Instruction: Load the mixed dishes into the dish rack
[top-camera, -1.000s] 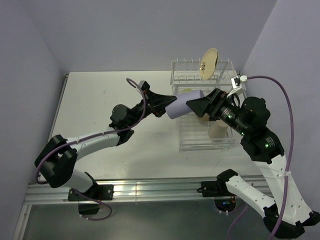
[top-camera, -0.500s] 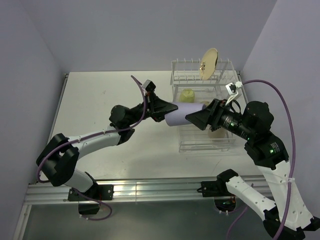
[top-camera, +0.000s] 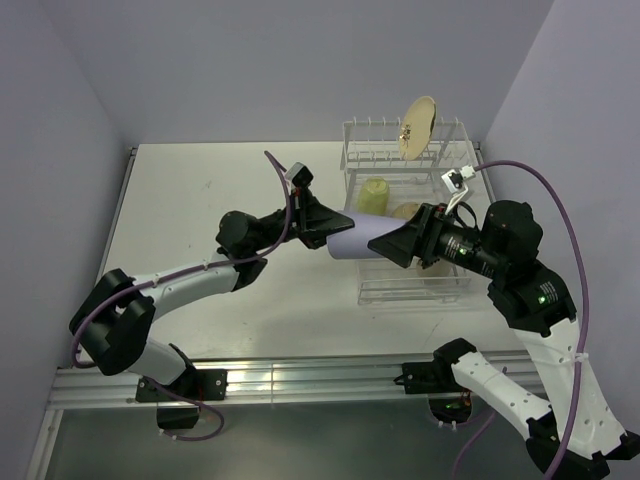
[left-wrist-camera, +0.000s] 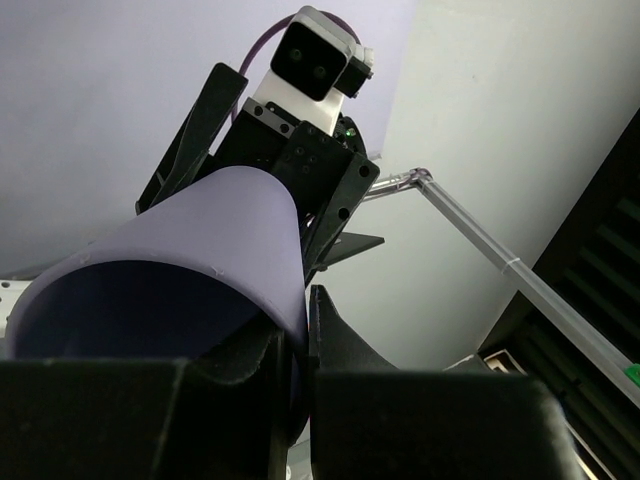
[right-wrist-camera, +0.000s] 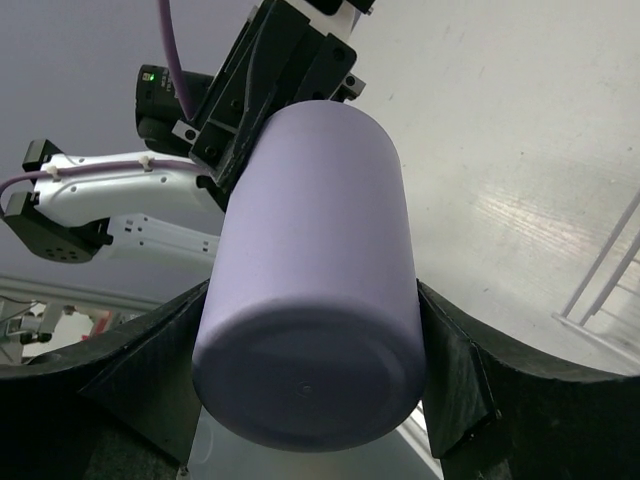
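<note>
- Top external: lavender tumbler (top-camera: 358, 236) held sideways in air betw. both hands, near left edge of dish rack (top-camera: 400, 296).
- Left wrist: left hand (left-wrist-camera: 295, 345) clamped on tumbler rim, one finger inside.
- Right wrist: right hand (right-wrist-camera: 310, 335) fingers flank tumbler base; can't tell if gripping.

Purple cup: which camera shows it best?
Right wrist: the purple cup shows whole, side and closed base. Left wrist shows its open rim, inside and part of its outer side. Top external shows a short stretch between left gripper and right gripper.
</note>
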